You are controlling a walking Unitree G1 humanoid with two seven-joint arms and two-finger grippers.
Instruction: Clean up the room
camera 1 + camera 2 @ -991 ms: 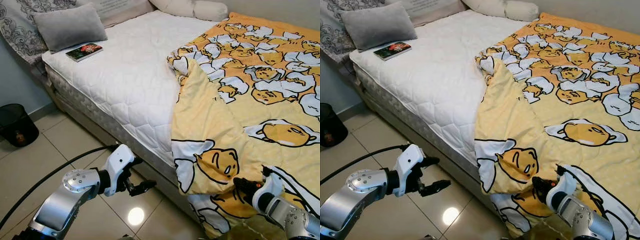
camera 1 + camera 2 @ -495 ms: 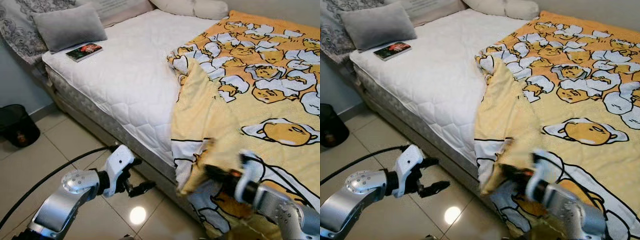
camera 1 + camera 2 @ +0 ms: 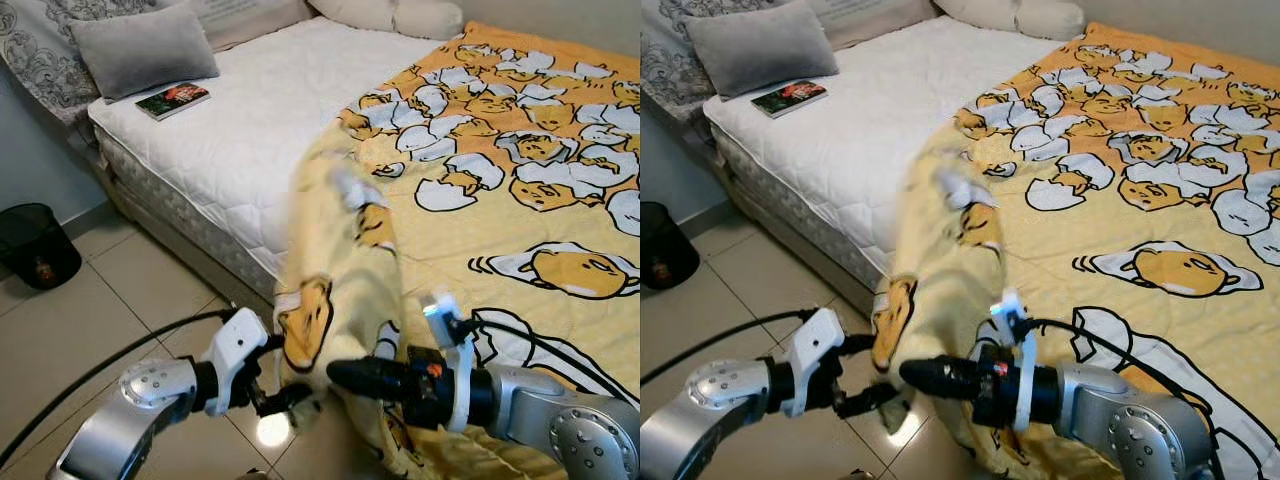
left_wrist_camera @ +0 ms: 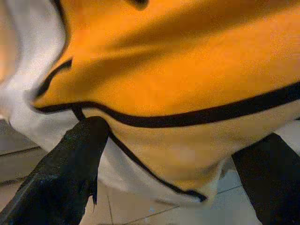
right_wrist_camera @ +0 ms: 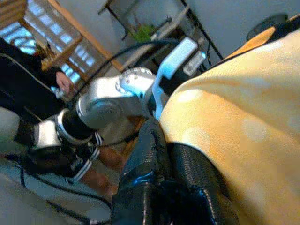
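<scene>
A yellow blanket (image 3: pixel 520 200) printed with cartoon eggs covers the right half of the bed. One bunched fold (image 3: pixel 335 260) of it hangs over the bed's near edge. My right gripper (image 3: pixel 345 375) points left above the bed's near edge, shut on the blanket, which hangs behind and below its fingers (image 5: pixel 154 154). My left gripper (image 3: pixel 277 385) is just left of it well above the floor. It is open, with its black fingers (image 4: pixel 70 164) either side of the blanket's hanging corner (image 4: pixel 178 117).
The white mattress (image 3: pixel 240 150) is bare on the left. A grey pillow (image 3: pixel 145 50) and a book (image 3: pixel 172 100) lie at its far corner. A black bin (image 3: pixel 35 245) stands on the tiled floor (image 3: pixel 110 310) at left. More pillows (image 3: pixel 390 15) line the far edge.
My right gripper swept left along the bed edge, dragging the blanket's hanging fold with it to the left gripper. The folded-back part is now lifted and bunched up. The left arm barely moved.
</scene>
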